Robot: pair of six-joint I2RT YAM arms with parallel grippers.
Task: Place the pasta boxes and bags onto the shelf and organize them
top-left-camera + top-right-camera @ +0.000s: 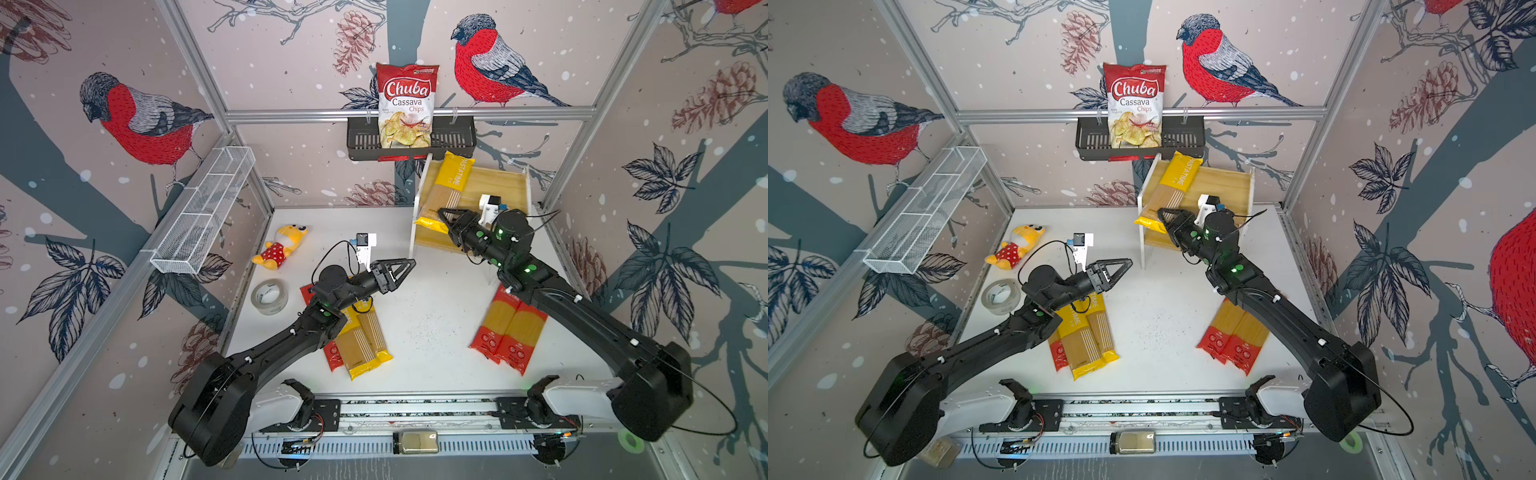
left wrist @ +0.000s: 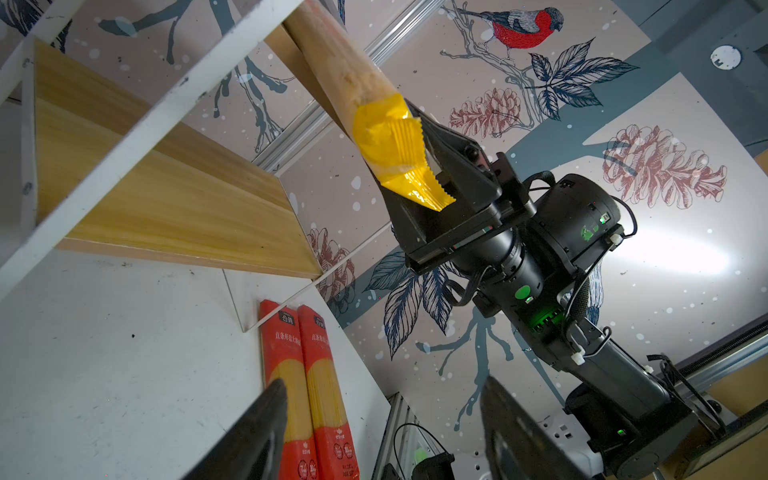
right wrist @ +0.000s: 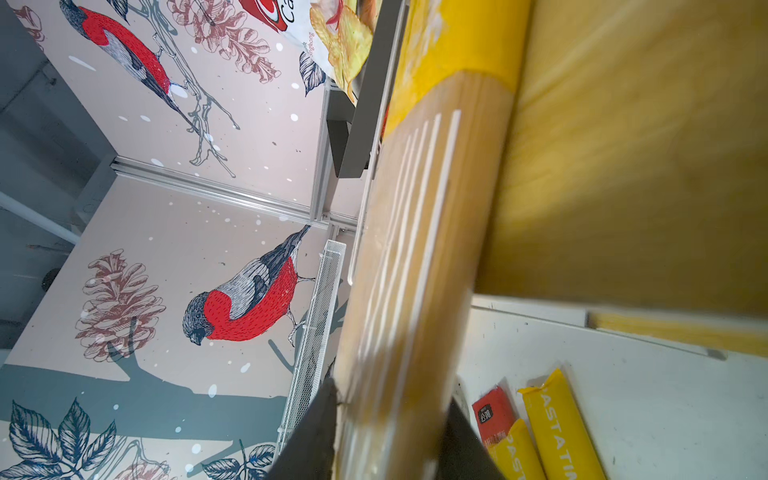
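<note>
Well, chips (image 1: pixel 406 104) in basket (image 1: pixel 365 141), pkt (image 1: pixel 451 183) on shelf (image 1: pixel 498 183)

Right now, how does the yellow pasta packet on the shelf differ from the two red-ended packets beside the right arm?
The yellow packet leans on the shelf, its lower end between the right gripper's jaws; the red-ended packets lie flat on the table, side by side. Its ends are yellow; theirs are red. Both hold long spaghetti.

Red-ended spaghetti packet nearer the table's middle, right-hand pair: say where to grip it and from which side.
Probably the near red end of that packet, from above, jaws across its width: it lies flat, the right arm overhangs its far end, and its twin touches one long edge, so a finger must wedge between them.
</note>
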